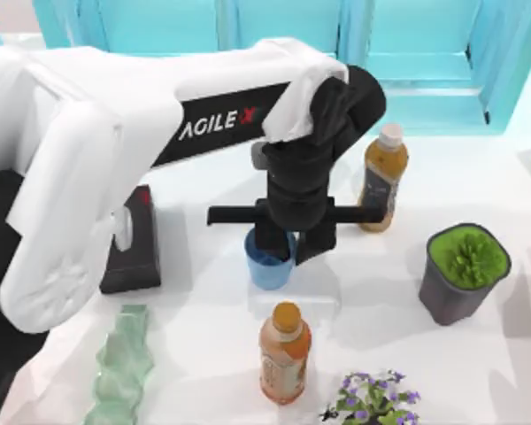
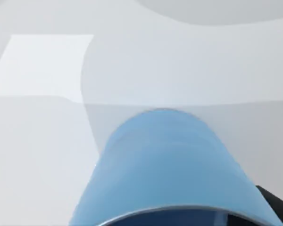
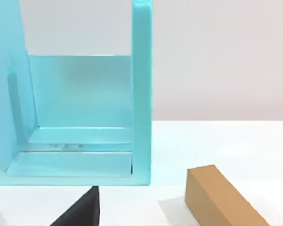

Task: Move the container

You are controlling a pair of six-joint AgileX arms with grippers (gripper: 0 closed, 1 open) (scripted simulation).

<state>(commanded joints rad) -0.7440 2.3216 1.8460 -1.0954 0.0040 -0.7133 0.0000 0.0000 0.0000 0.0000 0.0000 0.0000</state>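
Near the middle of the worktop (image 1: 203,354), our left pincer (image 1: 283,252) stands straight down over the container (image 1: 270,266), one finger dipped inside the rim and the other against the outer wall on the side toward the green plant pot (image 1: 463,270). We judge the fingers closed on that wall, so the grasp looks made, while the carrying itself appears not yet done: the cup sits between the two tea bottles, one (image 1: 382,177) behind it and one (image 1: 284,352) in front, with its shadow tight beneath it, and we cannot tell whether its base touches the surface or hangs just clear. What remains, as we read it, is the lift and the setting down elsewhere. From the left wrist camera the container (image 2: 170,165) shows as a smooth pale blue wall, round, narrowing away toward its base, with a darker rim at the near edge. A black tissue box (image 1: 134,243) lies to its left, well apart. Our right arm waits off toward the turquoise shelving (image 3: 85,117), beside a tan block (image 3: 221,197); its pincer's state we cannot tell.
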